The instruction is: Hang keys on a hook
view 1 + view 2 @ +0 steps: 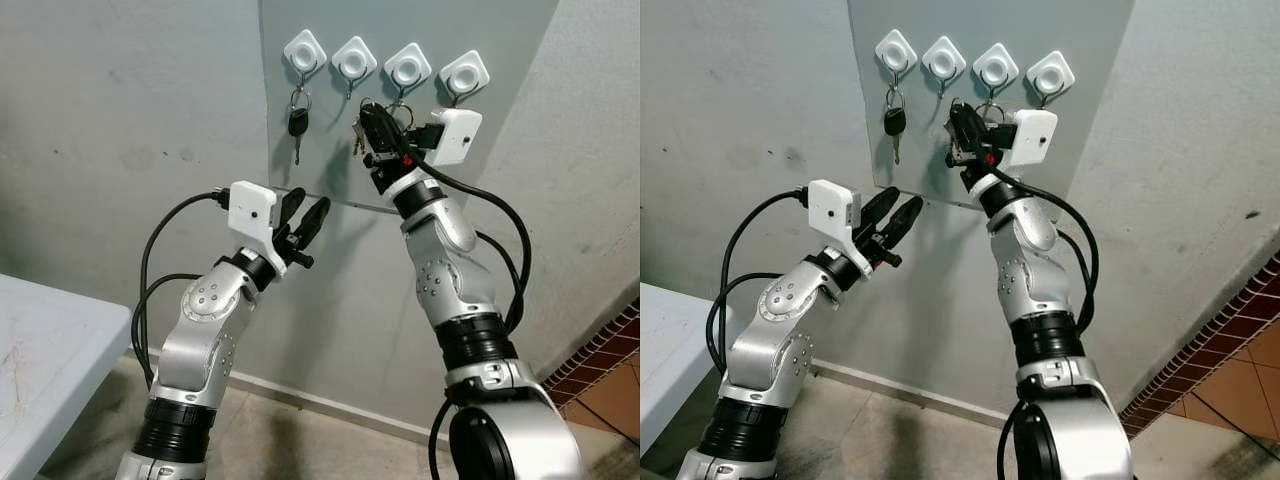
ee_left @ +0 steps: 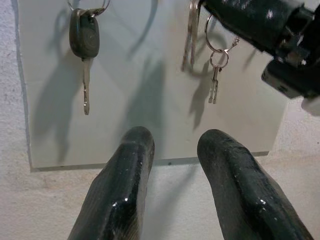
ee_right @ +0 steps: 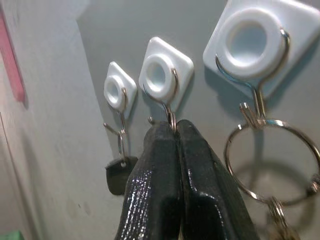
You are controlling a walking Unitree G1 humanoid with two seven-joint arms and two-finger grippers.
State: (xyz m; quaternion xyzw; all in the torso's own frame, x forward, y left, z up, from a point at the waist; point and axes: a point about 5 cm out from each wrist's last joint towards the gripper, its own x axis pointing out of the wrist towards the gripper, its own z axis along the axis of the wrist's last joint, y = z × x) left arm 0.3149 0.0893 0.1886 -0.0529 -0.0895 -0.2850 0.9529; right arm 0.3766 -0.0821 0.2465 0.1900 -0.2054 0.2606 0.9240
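Note:
Four white hooks sit in a row on a grey wall panel (image 1: pixel 325 150). A black car key (image 1: pixel 298 122) hangs from the leftmost hook (image 1: pixel 305 50). My right gripper (image 1: pixel 365 115) is raised to the panel just under the second hook (image 3: pixel 165 75), shut on a bunch of silver keys (image 1: pixel 357 135). Another bunch's key ring (image 3: pixel 270 160) looks looped over the wire of the third hook (image 3: pixel 250 45). The fourth hook (image 1: pixel 464 72) is bare. My left gripper (image 1: pixel 305 205) stands open and empty below the panel's lower edge, pointing up at it.
A white table (image 1: pixel 50 340) stands low at the left. Red brick tiling (image 1: pixel 610 370) runs along the floor at the lower right. The right arm's black cable (image 1: pixel 505 230) loops out beside the wall.

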